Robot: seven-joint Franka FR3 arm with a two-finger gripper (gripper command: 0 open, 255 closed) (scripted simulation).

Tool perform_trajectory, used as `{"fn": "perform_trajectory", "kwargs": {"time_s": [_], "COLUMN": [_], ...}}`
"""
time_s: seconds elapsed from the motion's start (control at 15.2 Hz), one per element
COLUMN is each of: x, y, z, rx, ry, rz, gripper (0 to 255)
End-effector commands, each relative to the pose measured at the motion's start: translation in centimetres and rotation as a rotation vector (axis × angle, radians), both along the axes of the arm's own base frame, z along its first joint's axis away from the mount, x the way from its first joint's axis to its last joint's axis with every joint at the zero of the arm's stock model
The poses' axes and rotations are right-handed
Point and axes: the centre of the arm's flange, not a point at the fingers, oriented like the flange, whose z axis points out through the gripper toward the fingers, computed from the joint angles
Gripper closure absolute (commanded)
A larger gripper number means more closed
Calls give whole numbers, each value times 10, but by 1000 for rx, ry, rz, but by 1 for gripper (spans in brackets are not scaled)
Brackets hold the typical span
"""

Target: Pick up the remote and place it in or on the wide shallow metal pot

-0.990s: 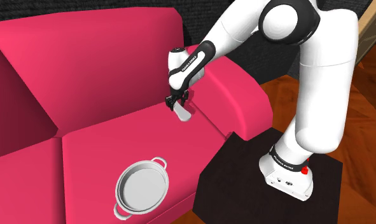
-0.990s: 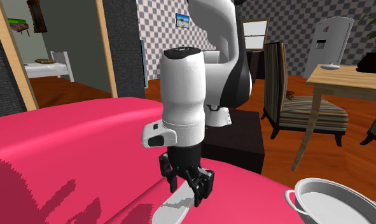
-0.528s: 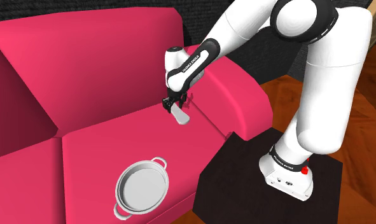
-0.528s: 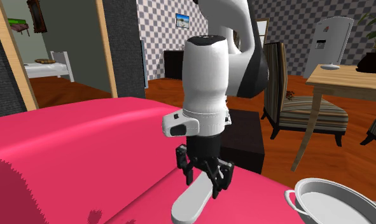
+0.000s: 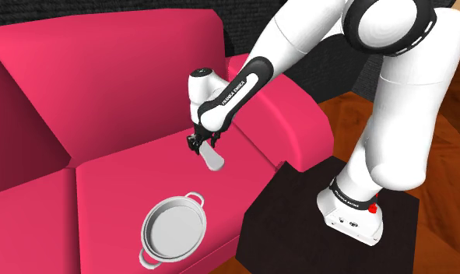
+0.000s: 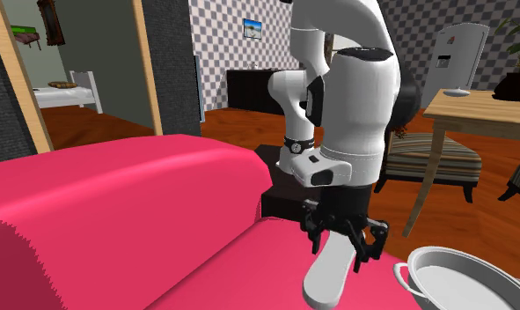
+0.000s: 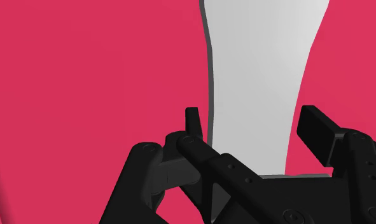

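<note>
In the shoulder view, the gripper (image 5: 197,144) hangs at the arm's left end, pointing down over the red sofa (image 5: 103,93). From there the white forearm climbs to the right to a dark elbow joint, and the arm drops to the black stand (image 5: 329,233) at lower right.

The gripper's fingers (image 7: 193,122) are closed on the upper end of the pale grey remote (image 5: 213,158). The remote dangles tilted above the seat cushion; I cannot tell whether its lower tip touches the cushion.

There is one remote and one pot. The wide, shallow, pale grey pot (image 5: 172,230) with two loop handles sits on the cushion, below and left of the gripper and apart from the remote. Its inside shows only its plain bottom.
</note>
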Motion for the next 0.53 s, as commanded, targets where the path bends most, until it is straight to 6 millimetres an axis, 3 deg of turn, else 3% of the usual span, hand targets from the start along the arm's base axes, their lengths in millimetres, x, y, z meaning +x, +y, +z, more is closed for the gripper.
{"fn": "perform_trajectory", "kwargs": {"time_s": [0.0,0.46], "x": [-9,-44], "y": [25,110], "z": [2,4], "rx": [0,0], "ry": [-1,-1], "rz": [-2,-2], "gripper": [255,255]}}
